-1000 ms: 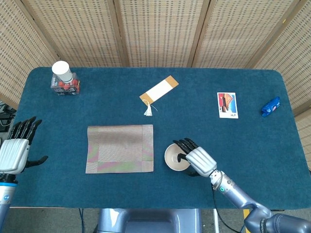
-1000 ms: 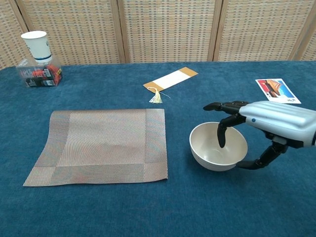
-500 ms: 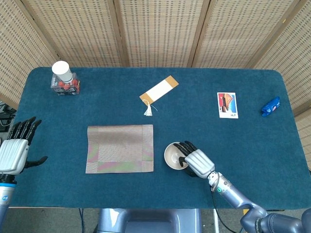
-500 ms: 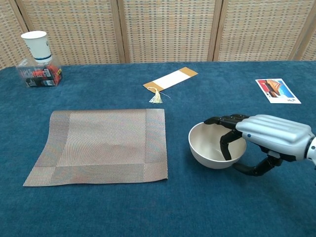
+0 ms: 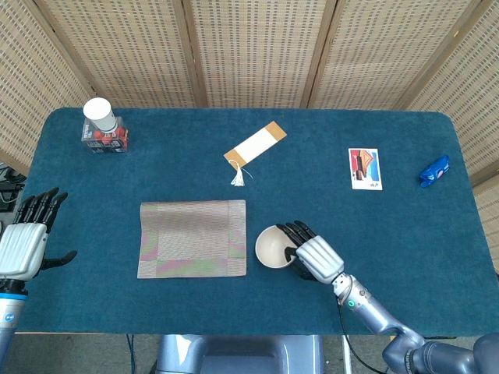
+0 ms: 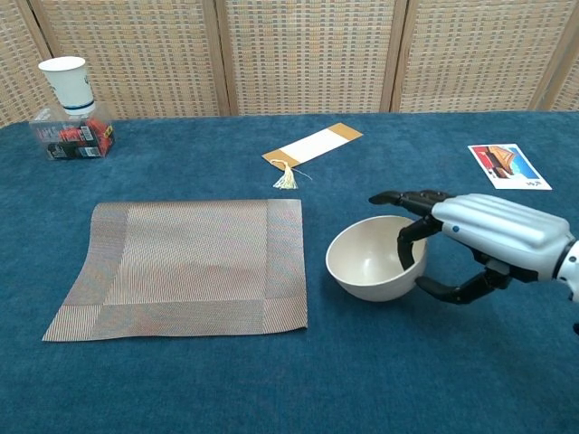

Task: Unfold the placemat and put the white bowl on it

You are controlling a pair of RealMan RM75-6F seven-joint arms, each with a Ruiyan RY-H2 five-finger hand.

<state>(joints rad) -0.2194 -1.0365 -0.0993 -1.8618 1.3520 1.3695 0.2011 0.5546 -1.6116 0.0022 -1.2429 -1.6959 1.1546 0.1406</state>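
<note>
Gripping the one white bowl (image 6: 370,265) by its rim, the right hand (image 6: 493,237) has fingers inside and thumb outside; the bowl tilts slightly, just right of the single placemat (image 6: 185,266), which lies folded over on the blue surface (image 5: 327,195). At the surface's left edge, the left hand (image 5: 23,243) holds nothing, fingers apart. Also on the surface: one paper cup (image 5: 100,114) atop one small box (image 5: 104,139), one bookmark (image 5: 254,146), one card (image 5: 365,169), one blue object (image 5: 433,171).
</note>
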